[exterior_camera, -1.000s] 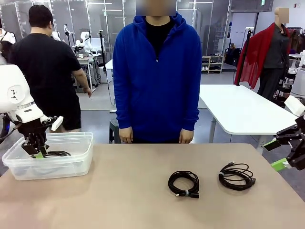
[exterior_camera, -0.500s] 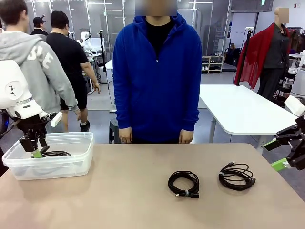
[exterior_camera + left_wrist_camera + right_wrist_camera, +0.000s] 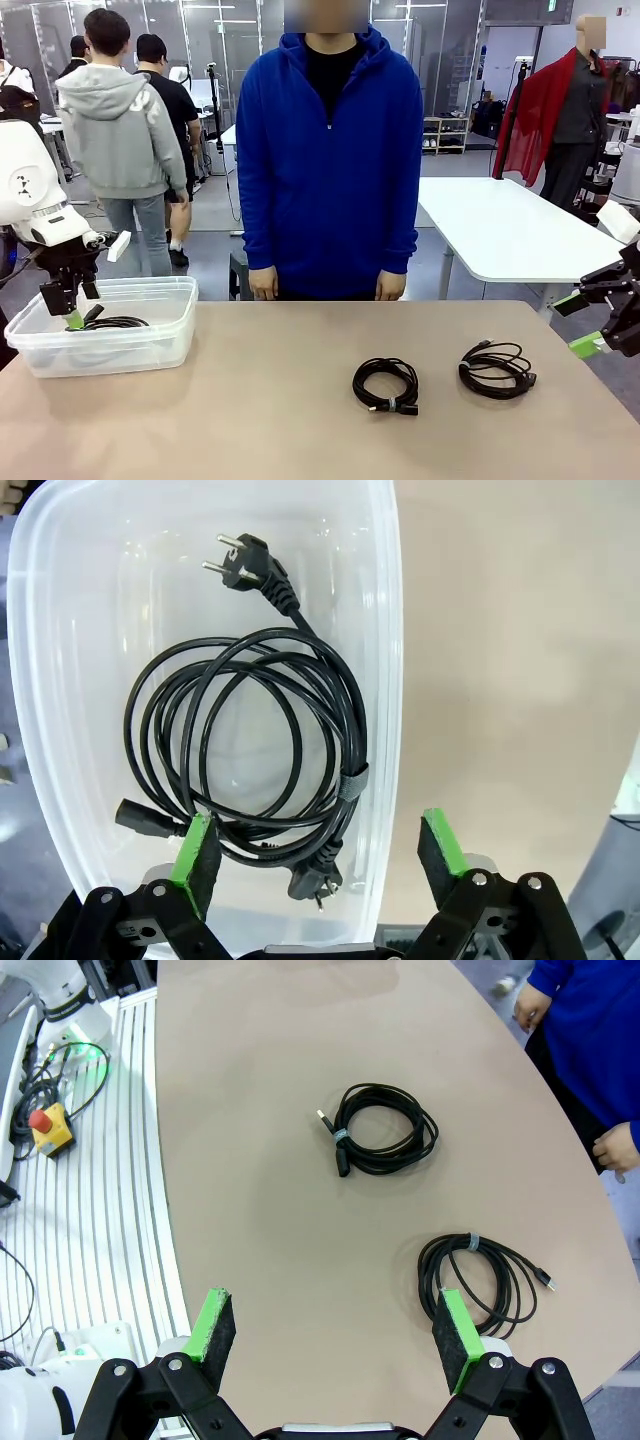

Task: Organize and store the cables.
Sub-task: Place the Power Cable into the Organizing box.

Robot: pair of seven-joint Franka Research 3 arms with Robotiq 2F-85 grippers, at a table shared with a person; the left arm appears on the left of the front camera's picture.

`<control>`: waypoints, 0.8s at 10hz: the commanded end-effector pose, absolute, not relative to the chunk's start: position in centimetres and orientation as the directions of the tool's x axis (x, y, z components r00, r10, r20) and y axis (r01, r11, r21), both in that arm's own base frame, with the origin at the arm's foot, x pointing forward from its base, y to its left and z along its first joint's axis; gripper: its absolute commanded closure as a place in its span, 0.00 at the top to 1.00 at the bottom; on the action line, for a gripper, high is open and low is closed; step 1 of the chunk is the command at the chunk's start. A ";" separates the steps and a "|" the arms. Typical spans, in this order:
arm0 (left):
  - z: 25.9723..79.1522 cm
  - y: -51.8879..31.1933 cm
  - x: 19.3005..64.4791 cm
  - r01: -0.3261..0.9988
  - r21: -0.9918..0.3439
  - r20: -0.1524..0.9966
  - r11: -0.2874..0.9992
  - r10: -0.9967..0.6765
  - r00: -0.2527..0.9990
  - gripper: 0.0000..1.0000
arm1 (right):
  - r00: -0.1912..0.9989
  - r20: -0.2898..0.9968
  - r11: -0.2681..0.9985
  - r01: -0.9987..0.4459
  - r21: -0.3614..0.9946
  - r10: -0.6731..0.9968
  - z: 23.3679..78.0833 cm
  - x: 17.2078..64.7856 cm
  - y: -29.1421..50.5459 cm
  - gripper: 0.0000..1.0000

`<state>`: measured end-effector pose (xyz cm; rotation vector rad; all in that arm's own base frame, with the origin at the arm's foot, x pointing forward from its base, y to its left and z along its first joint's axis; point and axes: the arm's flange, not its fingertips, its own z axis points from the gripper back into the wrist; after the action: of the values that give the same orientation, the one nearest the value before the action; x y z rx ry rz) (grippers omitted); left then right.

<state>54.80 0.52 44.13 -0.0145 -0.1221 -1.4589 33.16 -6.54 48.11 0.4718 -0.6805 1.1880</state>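
One coiled black cable point(image 3: 350, 730) with chunky plug ends lies on the floor of the clear plastic bin point(image 3: 385, 630). My left gripper point(image 3: 318, 848) hangs open just above it, holding nothing. From the front, that left gripper point(image 3: 72, 312) sits over the bin's point(image 3: 150, 345) left part, beside the cable point(image 3: 118, 322). A second coil point(image 3: 358, 382) and a third coil point(image 3: 495, 392) lie on the table right of centre. My right gripper point(image 3: 577, 324) is open at the table's right edge. From its wrist, the right gripper point(image 3: 335, 1332) looks down on the nearer coil point(image 3: 428, 1265) and the farther one point(image 3: 425, 1135).
A person in a blue hoodie point(image 3: 330, 150) stands at the far edge of the tan table point(image 3: 250, 420), hands down at their sides. Other people walk in the background. An emergency-stop button point(image 3: 48, 1130) and loose wiring lie beyond the table edge in the right wrist view.
My left gripper has risen slightly over the bin; the cable stays inside. The right arm and both table coils have not moved. Background people have walked right.
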 end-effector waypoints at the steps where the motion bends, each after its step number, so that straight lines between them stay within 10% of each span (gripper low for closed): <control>1: 44.3 0.9 54.7 0.991 0.059 0.089 0.122 -0.989 0.116 1.00 | 0.217 0.710 0.317 -0.948 -0.009 0.670 48.1 33.1 -6.4 1.00; 8: 44.1 0.5 54.8 0.992 0.064 0.092 0.113 -0.990 0.107 1.00 | 0.217 0.710 0.317 -0.948 -0.009 0.670 48.1 33.1 -6.4 1.00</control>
<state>54.81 0.38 44.12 -0.0148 -0.1219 -1.4611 33.16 -6.54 48.11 0.4718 -0.6805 1.1880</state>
